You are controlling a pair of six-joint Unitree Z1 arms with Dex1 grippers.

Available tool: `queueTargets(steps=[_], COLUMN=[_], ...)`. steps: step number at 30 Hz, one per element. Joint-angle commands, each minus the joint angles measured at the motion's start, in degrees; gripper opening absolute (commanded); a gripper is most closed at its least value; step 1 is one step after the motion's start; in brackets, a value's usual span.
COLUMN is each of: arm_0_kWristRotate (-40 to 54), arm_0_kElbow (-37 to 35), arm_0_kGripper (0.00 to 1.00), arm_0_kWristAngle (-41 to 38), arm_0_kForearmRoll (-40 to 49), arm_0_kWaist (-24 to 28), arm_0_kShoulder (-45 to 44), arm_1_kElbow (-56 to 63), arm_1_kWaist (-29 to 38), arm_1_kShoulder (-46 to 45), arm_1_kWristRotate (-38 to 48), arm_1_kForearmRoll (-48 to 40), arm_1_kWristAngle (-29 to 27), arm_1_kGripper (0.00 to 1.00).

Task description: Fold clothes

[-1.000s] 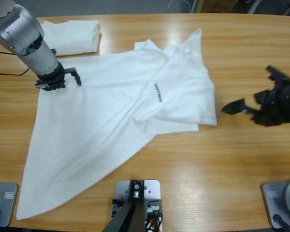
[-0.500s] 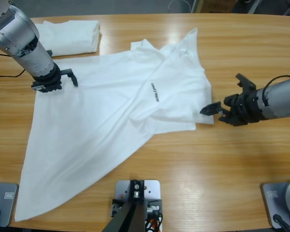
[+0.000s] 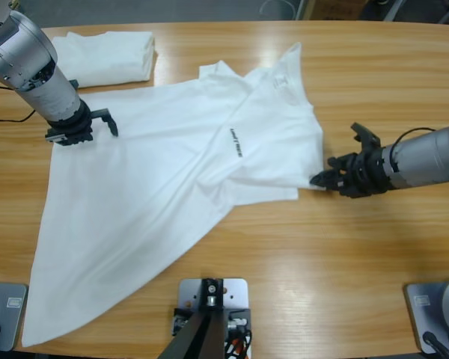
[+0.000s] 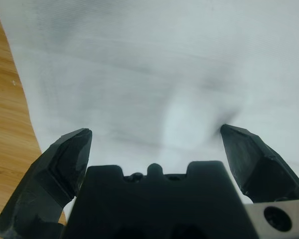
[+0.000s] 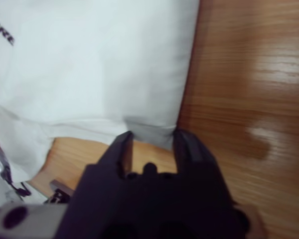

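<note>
A long wooden table (image 3: 374, 82) with glossy light glare; grey floor beyond.

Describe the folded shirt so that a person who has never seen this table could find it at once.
Look at the far left end of the wooden table, behind the left gripper. The folded shirt lies there as a small, neat white stack. Unlike the spread shirt beside it, it shows no black lettering, and no gripper touches it.

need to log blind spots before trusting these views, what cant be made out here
- Lettering on the spread T-shirt: too small in the high view, cut off by the edge in the right wrist view.
- Right gripper: its own body hides whether the jaws pinch the hem.
- Folded T-shirt: an arm covers its left end.
</note>
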Motion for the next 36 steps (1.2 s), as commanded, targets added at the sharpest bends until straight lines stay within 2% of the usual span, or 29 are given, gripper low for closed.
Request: queueTargets(steps=[1, 4, 11, 13, 17, 20, 24, 27, 28, 29, 30, 31, 34, 36], arm_0_kWristRotate=[-0.4, -0.4, -0.5, -0.5, -0.6, -0.8, -0.7, -0.7, -0.7, -0.7, -0.7, -0.7, -0.7, -0.9], arm_0_kElbow=[3.2, 3.4, 4.2, 4.3, 4.5, 4.9, 5.7, 6.3, 6.5, 6.5, 6.5, 6.5, 6.4, 6.4], arm_0_kGripper=[1.000, 1.000, 1.000, 1.000, 1.000, 1.000, 1.000, 1.000, 1.000, 1.000, 1.000, 1.000, 1.000, 0.998], arm_0_kWristAngle=[-0.2, -0.2, -0.2, -0.2, -0.2, -0.3, -0.2, -0.2, -0.2, -0.2, -0.2, -0.2, -0.3, -0.4], arm_0_kForearmRoll=[-0.2, -0.3, -0.5, -0.6, -1.0, -1.4, -1.5, -1.8, -1.9, -2.0, -2.0, -2.0, -2.0, -2.1], arm_0_kWaist=[0.6, 0.6, 0.6, 0.6, 0.7, 0.7, 0.8, 0.9, 0.9, 0.9, 0.9, 0.9, 0.9, 0.9], arm_0_kShoulder=[2.7, 2.8, 2.7, 2.7, 2.7, 2.6, 2.1, 1.8, 1.8, 1.7, 1.6, 1.5, 1.3, 1.4], arm_1_kElbow=[-0.4, -3.6, -5.7, -8.5, -20.0, -23.8, -23.6, -20.5, -18.4, -16.0, -13.8, -11.9, -12.4, -10.9], arm_1_kWaist=[-0.4, -0.4, -0.3, -0.3, -0.4, -0.3, 0.0, 0.0, 0.0, 0.0, 0.0, 0.0, 0.0, 0.0], arm_1_kShoulder=[-5.6, -7.9, -9.7, -12.5, -17.9, -17.9, -19.0, -21.9, -21.8, -21.4, -20.8, -19.4, -14.1, -10.3], arm_1_kWristRotate=[-5.2, -6.2, -6.8, -6.6, -5.5, -5.5, -5.7, -4.5, -3.5, -3.0, -3.0, -3.0, -2.5, -0.7], arm_1_kForearmRoll=[7.8, 12.9, 18.2, 24.8, 44.7, 53.0, 56.7, 51.9, 48.8, 44.6, 40.4, 36.5, 32.7, 28.9], arm_1_kWristAngle=[0.2, -0.2, -1.6, -2.6, -5.5, -5.8, -5.9, -5.9, -5.4, -4.8, -4.6, -4.1, -2.8, -1.8], arm_1_kGripper=[0.000, 0.000, 0.000, 0.000, 0.000, 0.000, 0.000, 0.000, 0.113, 0.465, 0.629, 0.716, 0.896, 0.940])
